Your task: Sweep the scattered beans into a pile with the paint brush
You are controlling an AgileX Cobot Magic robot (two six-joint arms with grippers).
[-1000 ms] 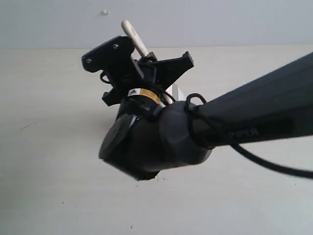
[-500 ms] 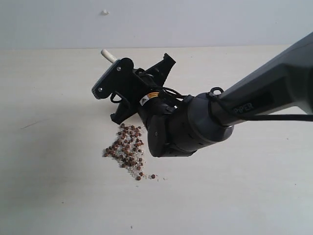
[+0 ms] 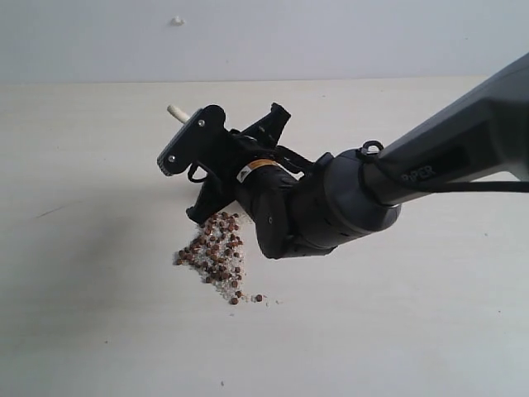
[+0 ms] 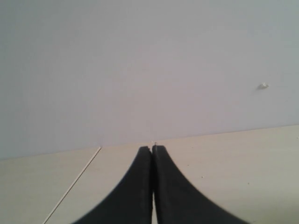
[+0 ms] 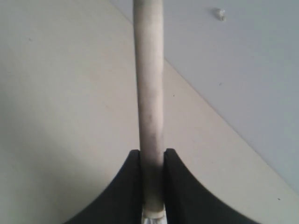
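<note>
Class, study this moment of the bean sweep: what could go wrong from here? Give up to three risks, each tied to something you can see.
1. The right claw grips the brush by its slim handle; it might twist under sweeping load.
2. A few beans lie apart from the pile; a stroke could miss them.
3. The arm hides the bristles in the exterior view, so a heavy stroke may scatter the pile.

Pale wooden table [image 3: 99, 331], matte, meets plain grey-white wall [image 3: 331, 37] along straight edge. Small white lump [image 3: 177, 21] stuck on wall. Faint dark scratch [image 3: 51, 212] on table at left. Thin seam line [image 4: 74, 184] crosses tabletop in left wrist view.
</note>
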